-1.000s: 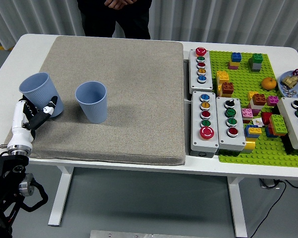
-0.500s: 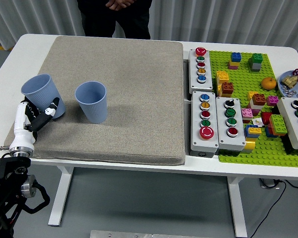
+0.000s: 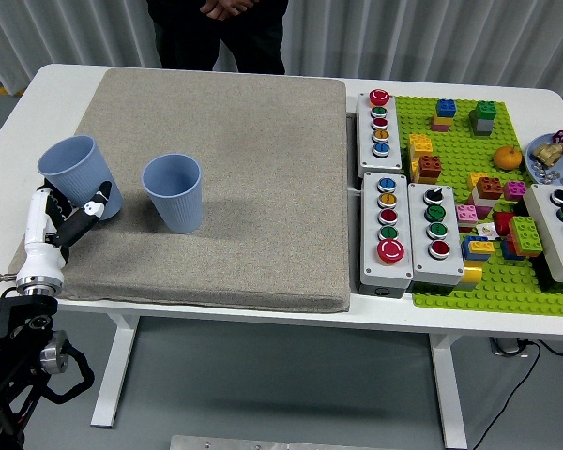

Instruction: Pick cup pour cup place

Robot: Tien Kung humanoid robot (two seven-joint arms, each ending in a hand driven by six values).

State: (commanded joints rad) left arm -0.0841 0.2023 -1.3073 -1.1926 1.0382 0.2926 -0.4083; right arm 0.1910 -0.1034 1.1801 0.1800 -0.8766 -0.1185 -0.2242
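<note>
**While the left hand grips one blue cup, its twin stands free on the mat**

Where the grey mat (image 3: 216,178) covers most of the white table (image 3: 38,89), two blue ribbed cups sit toward its nine o'clock side; the left cup (image 3: 75,169) is tilted, its mouth leaning toward ten o'clock, and the left hand (image 3: 61,225) comes up from seven o'clock to close on its lower part; the fingers (image 3: 92,208) are curled against the cup's base, white and black segments pressed to the wall, so the hand has hold of it rather than hanging loose; the black arm (image 3: 19,347) runs down to the lower left corner.

Just toward three o'clock of the held cup, apart from it, the second cup (image 3: 173,192) stands upright on the mat with its mouth open to the camera; nothing touches it.

Off the mat's three o'clock edge lie grey button boxes (image 3: 386,220) with coloured buttons, one at about one o'clock, two side by side lower down, and another partly cut off at the far right edge; a green baseplate (image 3: 493,281) beside them carries scattered building bricks (image 3: 430,167) and a small orange fruit (image 3: 509,157); a small dish (image 3: 548,155) of odd pieces sits at the right edge.

At twelve o'clock a person in dark clothing (image 3: 216,33) stands at the far side, hands (image 3: 223,7) clasped together above the table's edge, touching nothing on it.
</note>
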